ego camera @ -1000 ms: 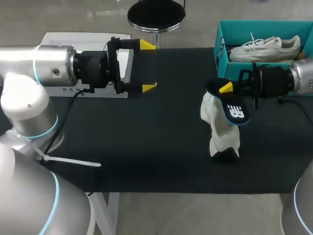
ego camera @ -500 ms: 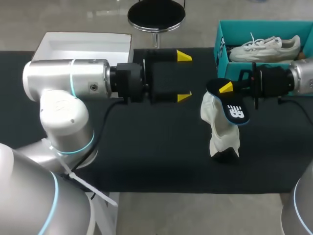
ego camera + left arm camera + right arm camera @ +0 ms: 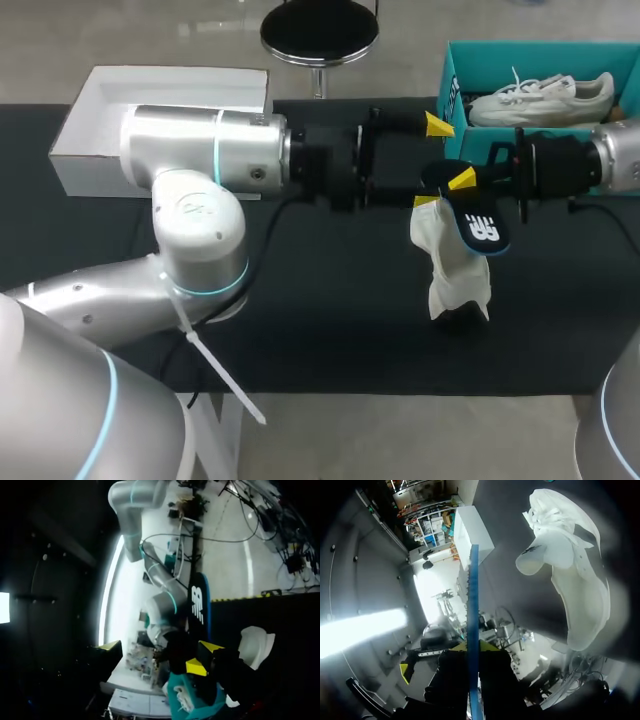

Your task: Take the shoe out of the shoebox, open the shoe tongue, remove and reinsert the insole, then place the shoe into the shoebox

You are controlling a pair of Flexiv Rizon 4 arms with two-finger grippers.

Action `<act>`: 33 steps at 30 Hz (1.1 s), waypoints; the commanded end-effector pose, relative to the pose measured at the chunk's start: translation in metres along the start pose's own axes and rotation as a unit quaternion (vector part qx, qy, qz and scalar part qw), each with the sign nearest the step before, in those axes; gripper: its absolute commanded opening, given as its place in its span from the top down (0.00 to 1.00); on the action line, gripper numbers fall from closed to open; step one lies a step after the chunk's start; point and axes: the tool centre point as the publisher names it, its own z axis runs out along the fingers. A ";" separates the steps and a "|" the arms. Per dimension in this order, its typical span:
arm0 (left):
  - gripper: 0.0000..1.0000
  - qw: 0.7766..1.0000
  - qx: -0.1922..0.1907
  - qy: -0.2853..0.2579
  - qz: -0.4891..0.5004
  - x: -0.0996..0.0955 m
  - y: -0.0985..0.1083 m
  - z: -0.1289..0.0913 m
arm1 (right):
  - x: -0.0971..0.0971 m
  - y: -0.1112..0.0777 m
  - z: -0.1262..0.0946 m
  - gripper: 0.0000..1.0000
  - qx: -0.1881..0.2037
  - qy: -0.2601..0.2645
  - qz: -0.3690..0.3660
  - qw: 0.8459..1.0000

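- The insole is held above the table, clamped between the right gripper's 2 fingers.
- 1 white shoe is lying on the table just beneath it.
- The left gripper is spread apart, empty, beside the insole's end.
- Another shoe is seen lying in the teal shoebox.

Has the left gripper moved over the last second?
Yes: the left gripper travelled from the white box toward the teal shoebox, up to the insole.

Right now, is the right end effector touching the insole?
Touching. The right wrist view shows the insole edge-on, clamped from both sides between the two fingers of the right end effector.
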 end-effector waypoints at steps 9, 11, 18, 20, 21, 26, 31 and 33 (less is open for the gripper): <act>0.00 0.999 -0.028 0.008 -0.012 0.019 0.014 0.016 | 0.000 0.001 0.001 1.00 -0.001 0.000 0.000 1.000; 0.00 0.999 -0.037 0.011 -0.012 0.020 0.015 0.009 | 0.000 0.001 0.001 1.00 -0.001 0.000 0.000 1.000; 0.00 0.998 -0.057 0.017 -0.010 0.020 0.013 -0.009 | 0.000 0.001 0.001 1.00 -0.001 0.000 0.000 1.000; 0.00 0.998 -0.061 0.018 -0.014 0.023 0.011 -0.011 | 0.000 0.001 0.001 1.00 -0.001 0.000 0.000 1.000; 0.00 0.998 -0.062 0.020 -0.014 0.026 0.010 -0.011 | 0.000 0.001 0.001 1.00 -0.001 0.000 0.000 1.000; 0.00 0.998 -0.058 0.017 -0.025 0.038 0.006 -0.003 | 0.000 0.001 0.001 1.00 -0.001 0.000 0.000 1.000; 0.00 0.998 -0.060 0.019 -0.026 0.047 0.007 0.005 | 0.000 0.001 0.001 1.00 -0.001 0.000 0.000 1.000; 0.00 0.998 -0.061 0.020 -0.026 0.048 0.010 0.009 | 0.000 0.001 0.001 1.00 -0.001 0.000 0.000 1.000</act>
